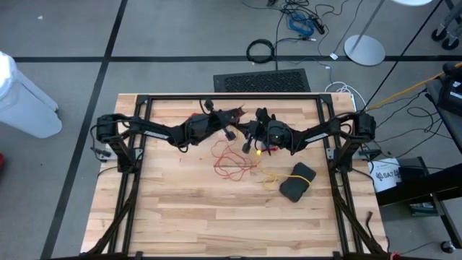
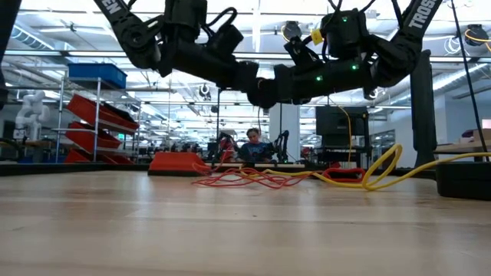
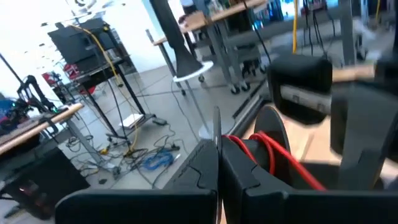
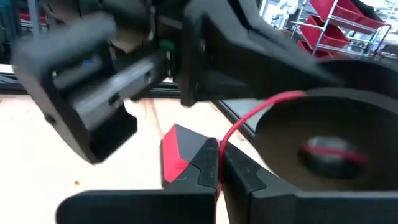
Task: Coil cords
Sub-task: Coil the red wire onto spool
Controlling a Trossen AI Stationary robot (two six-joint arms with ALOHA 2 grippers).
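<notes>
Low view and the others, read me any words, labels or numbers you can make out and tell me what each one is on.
"TROSS", cut off by the picture's edge: white letters on the dark arm at the top right of the low view.
"SAT", rest hidden: white box on the floor right of the table, high view.
White marking on the other arm, low view: too partial to read.
Wrist views: none readable.

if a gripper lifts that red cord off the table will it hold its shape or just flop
Probably flops: the red cord lies in loose, tangled loops on the wooden table, so it looks limp. It is very thin, so likely light. The loops may snag on the yellow cord lying beside them.
</notes>
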